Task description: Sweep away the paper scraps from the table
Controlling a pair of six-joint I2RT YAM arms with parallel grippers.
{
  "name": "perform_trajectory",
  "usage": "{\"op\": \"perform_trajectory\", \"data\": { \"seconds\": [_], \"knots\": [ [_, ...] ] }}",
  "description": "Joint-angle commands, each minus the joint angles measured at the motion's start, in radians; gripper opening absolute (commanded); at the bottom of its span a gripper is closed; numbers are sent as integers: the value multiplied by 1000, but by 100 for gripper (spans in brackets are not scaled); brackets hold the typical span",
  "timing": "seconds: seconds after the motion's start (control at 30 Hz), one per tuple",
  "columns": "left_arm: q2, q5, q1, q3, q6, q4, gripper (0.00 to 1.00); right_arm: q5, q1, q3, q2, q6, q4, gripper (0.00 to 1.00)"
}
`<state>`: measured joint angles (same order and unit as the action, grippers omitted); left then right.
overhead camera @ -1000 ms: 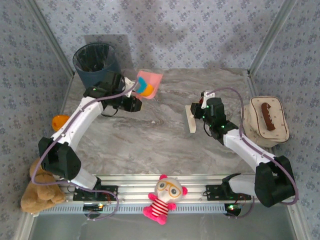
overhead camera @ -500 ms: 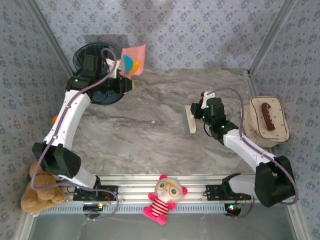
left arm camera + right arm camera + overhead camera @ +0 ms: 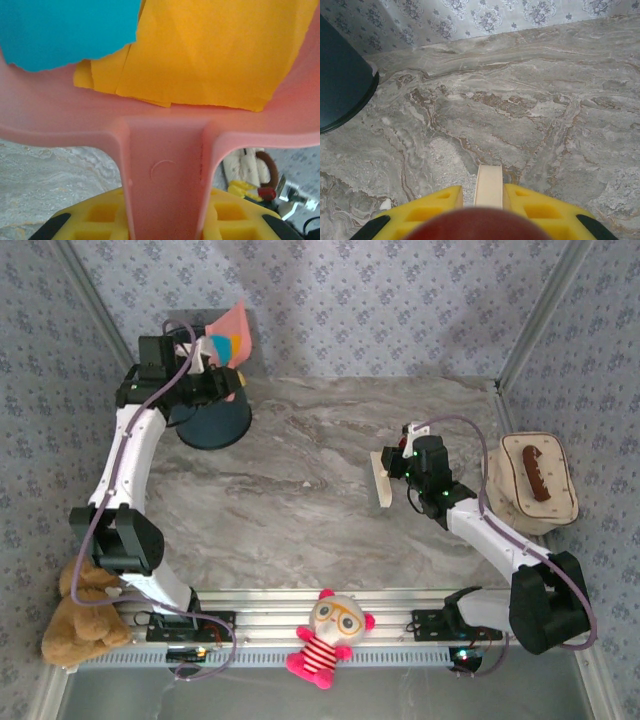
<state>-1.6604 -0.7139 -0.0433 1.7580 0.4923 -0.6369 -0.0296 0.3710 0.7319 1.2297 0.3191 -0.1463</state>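
Top view: emptying step; my left gripper [image 3: 207,354] clamps the pink plastic dustpan [image 3: 236,330], raised by the dark round bin [image 3: 212,422].
Left wrist: orange and cyan paper scraps [image 3: 215,50] lie inside; tip steeper.
Right wrist: my right gripper [image 3: 489,202] pinches the cream brush [image 3: 489,182].

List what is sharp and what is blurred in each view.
Top external: evenly lit, sharp, no glare on the table. Left wrist: the dustpan is close and looks sharp; the background under it is blurred. Right wrist: the table is crisp; the dark red blob at the bottom is out of focus.
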Motion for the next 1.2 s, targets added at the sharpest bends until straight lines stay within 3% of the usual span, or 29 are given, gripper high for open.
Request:
{"op": "perform_trajectory", "data": {
  "seconds": [0.0,0.57,0.87,1.17],
  "knots": [
    [-20,-79,37,19,138,123,0,3,-8,25,-33,20,-6,0],
    [-72,-184,115,-49,452,427,0,-4,-9,25,-34,26,5,0],
    [-109,-227,129,-163,795,806,0,3,-10,25,-33,26,6,0],
    [-137,-205,132,-244,1036,1061,0,2,-9,21,-32,24,8,0]
  ]
}}
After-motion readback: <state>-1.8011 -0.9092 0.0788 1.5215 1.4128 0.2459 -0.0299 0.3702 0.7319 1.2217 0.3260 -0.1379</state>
